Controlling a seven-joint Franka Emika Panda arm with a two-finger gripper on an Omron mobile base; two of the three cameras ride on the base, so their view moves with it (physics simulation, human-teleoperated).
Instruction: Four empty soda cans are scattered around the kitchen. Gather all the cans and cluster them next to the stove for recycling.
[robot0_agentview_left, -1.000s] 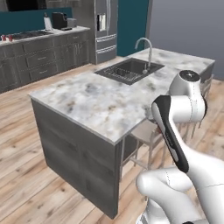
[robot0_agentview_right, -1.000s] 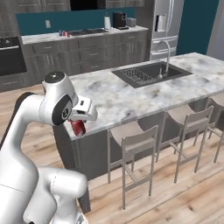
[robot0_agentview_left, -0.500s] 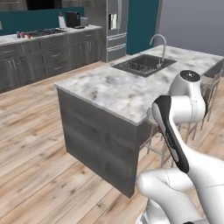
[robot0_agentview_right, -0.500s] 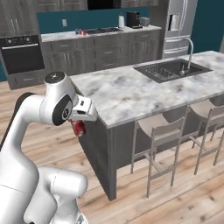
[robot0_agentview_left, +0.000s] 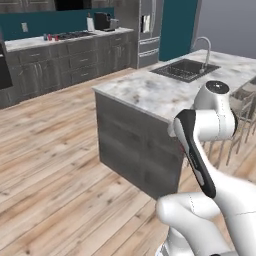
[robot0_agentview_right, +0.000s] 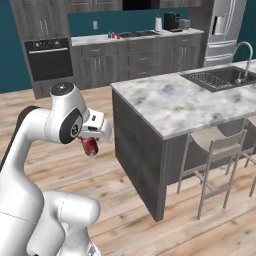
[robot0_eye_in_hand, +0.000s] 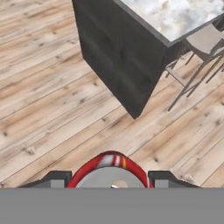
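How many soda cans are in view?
1 for sure: the red soda can held in the gripper. Small red shapes beside the far stove may be more; too small to tell.

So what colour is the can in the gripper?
Red with a silver top, clearest in the hand view.

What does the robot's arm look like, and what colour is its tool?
The arm is smooth, shiny white with rounded segments and dark grey joint bands, including a long dark strip along one link. Round caps sit on its elbows. The tool has two small dark grey finger tips.
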